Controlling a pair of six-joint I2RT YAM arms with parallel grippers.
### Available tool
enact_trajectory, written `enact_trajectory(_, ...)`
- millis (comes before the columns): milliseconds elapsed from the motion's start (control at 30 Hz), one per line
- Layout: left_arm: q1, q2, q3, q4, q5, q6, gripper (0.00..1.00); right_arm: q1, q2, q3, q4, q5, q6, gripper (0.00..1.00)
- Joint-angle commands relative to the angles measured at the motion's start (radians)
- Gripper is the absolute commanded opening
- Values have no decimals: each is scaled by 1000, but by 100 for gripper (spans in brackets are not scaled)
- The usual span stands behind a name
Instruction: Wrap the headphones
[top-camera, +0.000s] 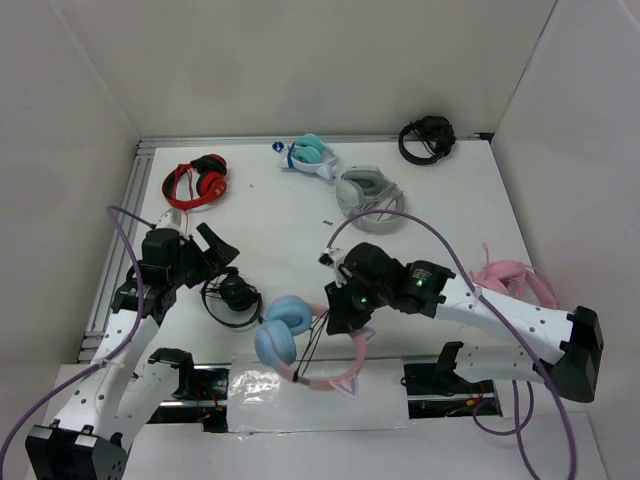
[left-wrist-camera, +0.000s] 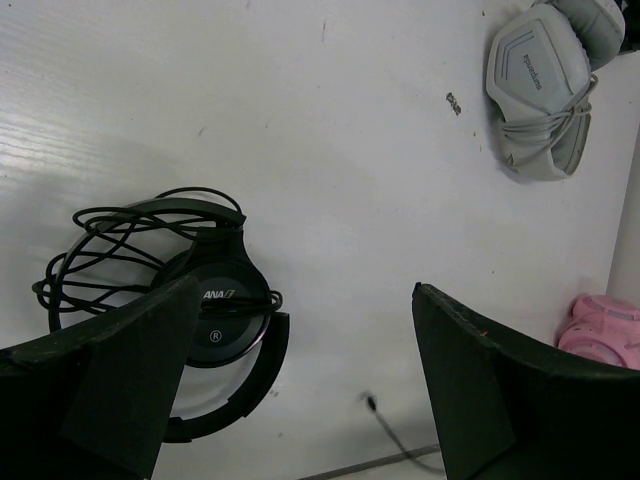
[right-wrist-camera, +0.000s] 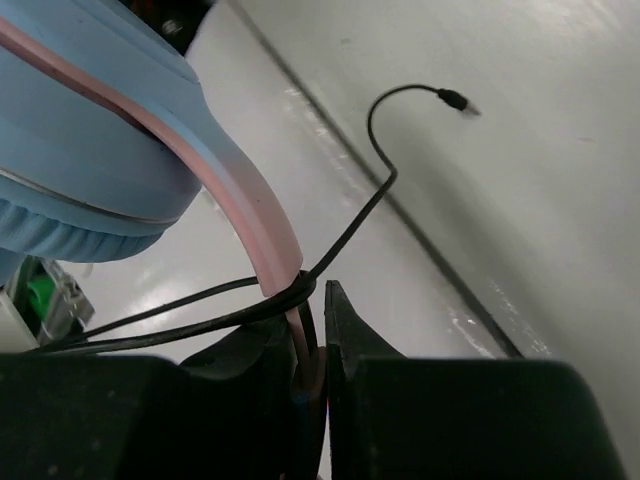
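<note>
The headphones hang in the air over the table's near edge, with light blue ear cups (top-camera: 283, 330) and a pink headband (top-camera: 345, 378). My right gripper (top-camera: 338, 312) is shut on the pink headband (right-wrist-camera: 250, 205), pinching it between the fingers (right-wrist-camera: 345, 330). The thin black cable (right-wrist-camera: 375, 195) loops around the headband just above the fingertips, and its plug end (right-wrist-camera: 455, 98) hangs free over the table. An ear cup (right-wrist-camera: 80, 150) fills the upper left of the right wrist view. My left gripper (top-camera: 215, 250) stands open to the left, holding nothing (left-wrist-camera: 305, 290), and the cable's plug (left-wrist-camera: 372, 403) shows between its fingers.
Black headphones (left-wrist-camera: 215, 310) with a coiled cable lie under my left gripper. Red headphones (top-camera: 197, 183), teal-and-white headphones (top-camera: 308, 153), grey headphones (top-camera: 368, 195) and another black pair (top-camera: 427, 138) sit further back. All-pink headphones (top-camera: 515, 280) lie at the right.
</note>
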Motion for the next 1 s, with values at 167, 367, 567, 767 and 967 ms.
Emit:
enact_trajectory(167,8,-3,-21,76,33,43,99,-336,24,-169,222,-101,25,0)
enact_trajectory(367,8,36,-27,112,42,50,99,-492,45,-215,244,-23,55,0)
enact_trajectory(567,8,86,-27,142,50,50,99,-610,28,-236,217,77,85,0)
enact_trajectory(767,8,117,-41,220,78,78,99,-610,-16,-177,143,206,33,0)
enact_trajectory(967,8,97,-134,489,451,277,99,-513,-93,-20,22,124,-27,0)
